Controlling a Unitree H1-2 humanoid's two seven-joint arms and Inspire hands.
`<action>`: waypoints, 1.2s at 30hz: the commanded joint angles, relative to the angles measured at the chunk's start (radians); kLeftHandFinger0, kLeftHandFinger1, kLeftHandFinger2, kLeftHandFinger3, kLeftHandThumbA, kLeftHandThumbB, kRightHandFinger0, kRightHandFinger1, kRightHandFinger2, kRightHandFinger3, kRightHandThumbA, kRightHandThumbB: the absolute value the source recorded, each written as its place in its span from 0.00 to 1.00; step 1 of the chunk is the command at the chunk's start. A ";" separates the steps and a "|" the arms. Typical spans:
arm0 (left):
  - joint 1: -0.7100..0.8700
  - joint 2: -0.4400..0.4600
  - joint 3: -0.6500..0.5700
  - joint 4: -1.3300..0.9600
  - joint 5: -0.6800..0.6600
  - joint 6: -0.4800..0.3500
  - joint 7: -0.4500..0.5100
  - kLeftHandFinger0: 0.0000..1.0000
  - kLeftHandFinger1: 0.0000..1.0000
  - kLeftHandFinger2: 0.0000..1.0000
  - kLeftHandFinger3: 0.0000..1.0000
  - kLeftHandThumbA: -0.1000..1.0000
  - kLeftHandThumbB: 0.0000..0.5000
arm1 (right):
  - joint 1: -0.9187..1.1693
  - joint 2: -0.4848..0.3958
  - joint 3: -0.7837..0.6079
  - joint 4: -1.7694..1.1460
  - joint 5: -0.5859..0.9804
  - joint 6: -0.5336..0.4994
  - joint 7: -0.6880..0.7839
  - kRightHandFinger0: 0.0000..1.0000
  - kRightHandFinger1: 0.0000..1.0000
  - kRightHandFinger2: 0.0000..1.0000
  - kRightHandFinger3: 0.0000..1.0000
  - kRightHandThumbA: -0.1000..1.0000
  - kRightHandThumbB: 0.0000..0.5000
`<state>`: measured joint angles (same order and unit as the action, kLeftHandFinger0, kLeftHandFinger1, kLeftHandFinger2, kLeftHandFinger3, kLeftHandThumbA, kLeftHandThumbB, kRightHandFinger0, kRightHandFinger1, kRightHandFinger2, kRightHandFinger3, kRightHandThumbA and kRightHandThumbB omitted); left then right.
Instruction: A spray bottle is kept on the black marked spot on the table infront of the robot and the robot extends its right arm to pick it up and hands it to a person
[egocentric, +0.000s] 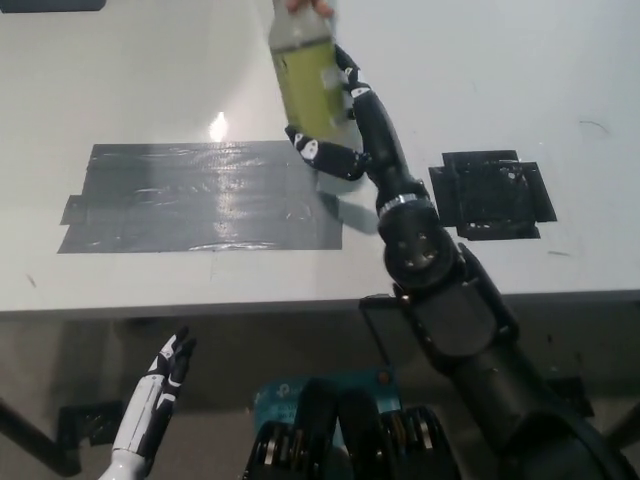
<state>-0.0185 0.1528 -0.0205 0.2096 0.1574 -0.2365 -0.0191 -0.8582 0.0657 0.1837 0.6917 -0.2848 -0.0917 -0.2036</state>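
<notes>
The spray bottle (303, 75), translucent with a yellow-green label, is held tilted above the table, its top cut off by the picture's upper edge. My black right hand (342, 125) is shut on its lower part, fingers under it and thumb along its right side. A person's fingers (305, 6) touch the bottle's top at the picture's edge. The black marked spot (492, 195) on the white table (520, 60) lies bare, to the right of my arm. My white left hand (160, 385) rests below the table edge at lower left, fingers apart.
A large patch of grey tape (200, 195) covers the table left of the bottle. The table's front edge (200, 300) runs across the picture just above my left hand.
</notes>
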 joint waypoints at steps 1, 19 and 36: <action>-0.010 0.016 -0.003 -0.029 0.000 -0.011 -0.008 1.00 1.00 0.98 1.00 1.00 1.00 | 0.019 -0.067 0.016 -0.181 0.033 0.037 0.151 1.00 1.00 1.00 1.00 0.90 1.00; -0.018 0.021 -0.002 -0.030 0.006 0.001 -0.006 1.00 1.00 0.98 1.00 1.00 1.00 | 0.604 -0.222 -0.021 -1.103 0.189 0.106 0.231 1.00 1.00 1.00 1.00 0.88 0.95; -0.012 0.024 -0.008 -0.031 0.002 -0.001 -0.007 1.00 1.00 0.99 1.00 1.00 1.00 | 0.901 -0.223 -0.019 -0.728 0.206 -0.057 0.239 1.00 1.00 1.00 1.00 0.84 0.89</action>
<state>-0.0228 0.1573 -0.0282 0.2108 0.1575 -0.2244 -0.0196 0.0648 -0.1560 0.1709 -0.1109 -0.0927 -0.0735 0.0080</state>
